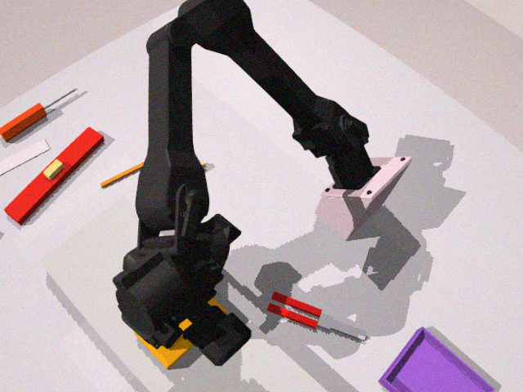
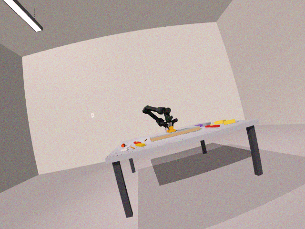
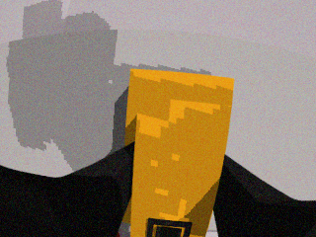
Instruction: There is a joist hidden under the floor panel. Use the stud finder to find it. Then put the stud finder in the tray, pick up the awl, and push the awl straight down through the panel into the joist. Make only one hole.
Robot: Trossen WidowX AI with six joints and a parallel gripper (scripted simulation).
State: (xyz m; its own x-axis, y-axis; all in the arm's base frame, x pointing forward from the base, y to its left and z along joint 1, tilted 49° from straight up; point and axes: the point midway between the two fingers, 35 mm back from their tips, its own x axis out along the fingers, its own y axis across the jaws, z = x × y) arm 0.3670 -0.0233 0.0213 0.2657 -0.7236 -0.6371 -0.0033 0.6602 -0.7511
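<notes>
My gripper (image 1: 185, 333) is shut on the yellow stud finder (image 1: 168, 354) and holds it flat on, or just above, the pale floor panel (image 1: 92, 253), around the middle of the panel's width. In the wrist view the stud finder (image 3: 178, 165) sits between my two dark fingers, with the panel surface beyond it. The purple tray (image 1: 435, 367) stands at the lower right and is empty. An orange-handled tool with a thin metal spike (image 1: 23, 122), perhaps the awl, lies at the far left. From the exterior view the gripper (image 2: 169, 127) is over the panel (image 2: 175, 133).
A red level (image 1: 52, 172), a white strip (image 1: 23, 156) and an orange pencil (image 1: 122, 175) lie left of the arm. A pair of red-handled pliers (image 1: 313, 314) lies between the panel and the tray. The arm's pink base block (image 1: 363, 193) stands at the right.
</notes>
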